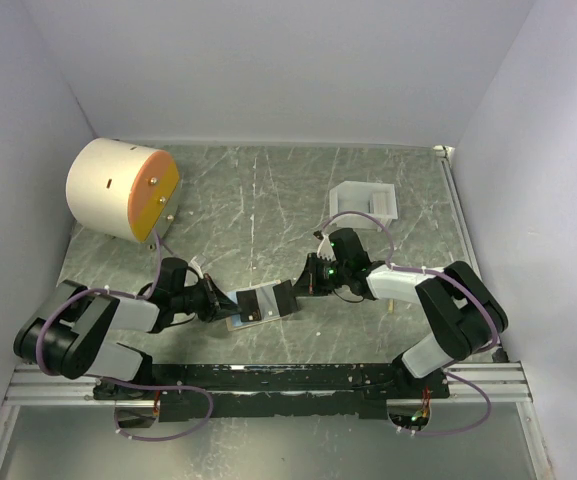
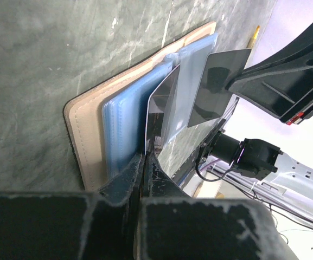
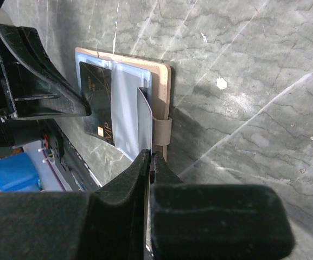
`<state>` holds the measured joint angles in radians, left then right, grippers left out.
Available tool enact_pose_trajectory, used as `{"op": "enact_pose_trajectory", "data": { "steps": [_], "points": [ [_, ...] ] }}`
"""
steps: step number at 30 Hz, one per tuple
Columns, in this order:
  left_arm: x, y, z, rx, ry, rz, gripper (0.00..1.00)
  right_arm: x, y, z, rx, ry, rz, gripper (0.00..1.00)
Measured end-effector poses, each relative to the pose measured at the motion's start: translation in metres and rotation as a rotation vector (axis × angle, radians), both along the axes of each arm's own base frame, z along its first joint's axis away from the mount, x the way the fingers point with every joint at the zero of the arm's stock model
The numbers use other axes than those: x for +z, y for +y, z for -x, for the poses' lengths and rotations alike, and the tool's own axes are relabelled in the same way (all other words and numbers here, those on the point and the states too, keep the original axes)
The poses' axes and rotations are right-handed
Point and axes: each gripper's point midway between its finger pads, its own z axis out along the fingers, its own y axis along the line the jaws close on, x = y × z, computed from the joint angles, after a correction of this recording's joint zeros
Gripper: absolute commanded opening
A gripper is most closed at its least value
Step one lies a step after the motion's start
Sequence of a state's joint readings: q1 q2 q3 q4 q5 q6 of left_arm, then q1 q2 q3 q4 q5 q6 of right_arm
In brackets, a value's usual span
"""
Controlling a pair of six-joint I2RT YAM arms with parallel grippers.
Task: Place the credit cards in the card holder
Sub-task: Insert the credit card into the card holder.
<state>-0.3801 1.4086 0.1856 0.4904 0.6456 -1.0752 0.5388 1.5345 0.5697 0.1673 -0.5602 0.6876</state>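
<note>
The tan card holder [image 1: 249, 321] lies open on the green table between both arms, its pale blue pockets [image 2: 125, 116] up. My left gripper [image 2: 144, 158] is shut on the edge of a dark credit card [image 2: 164, 100] marked VIP [image 3: 97, 111]. That card lies among the pockets. My right gripper [image 3: 149, 156] is shut on a stiff grey sheet [image 3: 143, 122] at the holder's other side, next to the snap strap [image 3: 163, 130]. It looks dark from the left wrist [image 2: 218, 86]. Whether it is a card or a pocket leaf, I cannot tell.
A big cream cylinder with an orange face [image 1: 123, 190] stands at the back left. A white box-like tray [image 1: 366, 200] sits at the back right. Pale walls close in three sides, and a black rail [image 1: 268, 380] runs along the near edge.
</note>
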Motion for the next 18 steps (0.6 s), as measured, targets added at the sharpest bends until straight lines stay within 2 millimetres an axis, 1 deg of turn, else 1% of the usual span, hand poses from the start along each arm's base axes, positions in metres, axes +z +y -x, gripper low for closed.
{"op": "enact_pose_trajectory", "data": {
  "steps": [18],
  "points": [
    [0.0022,0.0000,-0.0023,0.032,-0.025,0.030,0.07,0.0012,0.0002,-0.0001,0.000,-0.003,-0.002,0.00]
  ]
}}
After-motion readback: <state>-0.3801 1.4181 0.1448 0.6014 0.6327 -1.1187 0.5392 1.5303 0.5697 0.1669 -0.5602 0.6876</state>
